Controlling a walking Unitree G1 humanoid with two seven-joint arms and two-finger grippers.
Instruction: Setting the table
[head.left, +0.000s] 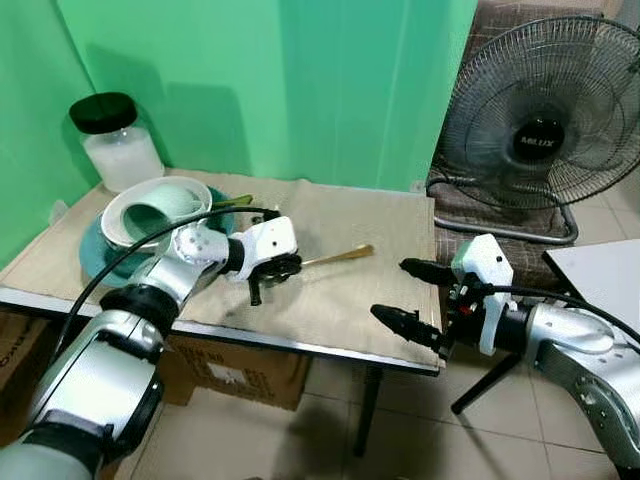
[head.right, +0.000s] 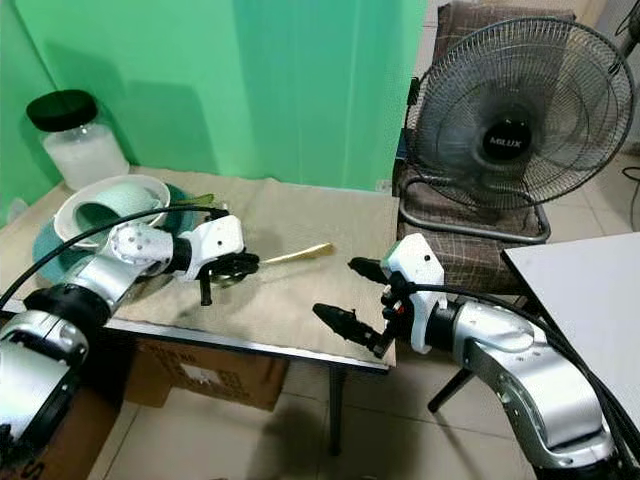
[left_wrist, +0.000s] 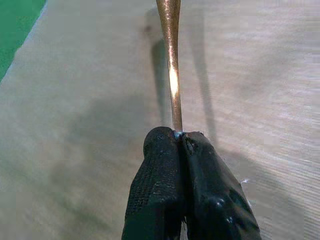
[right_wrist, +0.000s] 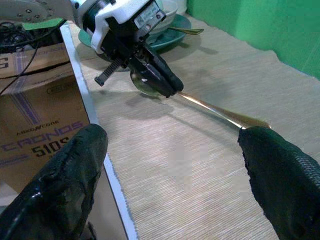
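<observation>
A gold spoon (head.left: 340, 256) lies low over the beige tablecloth (head.left: 360, 215) near the middle of the table. My left gripper (head.left: 281, 268) is shut on it near its bowl end, and the handle (left_wrist: 170, 60) points away toward the right. In the right wrist view the spoon's bowl (right_wrist: 144, 85) sits under the left gripper (right_wrist: 162, 82). My right gripper (head.left: 392, 292) hovers open at the table's right front edge, a short way from the handle tip, with nothing between its fingers (right_wrist: 65, 185). A white bowl (head.left: 150, 205) holding a teal cup rests on a teal plate (head.left: 100, 258) at the left.
A jar (head.left: 118, 142) with a black lid stands at the back left. A floor fan (head.left: 545, 120) and a chair (head.left: 500, 205) stand right of the table. A cardboard box (head.left: 240, 370) sits underneath. A white table corner (head.left: 605, 275) is at far right.
</observation>
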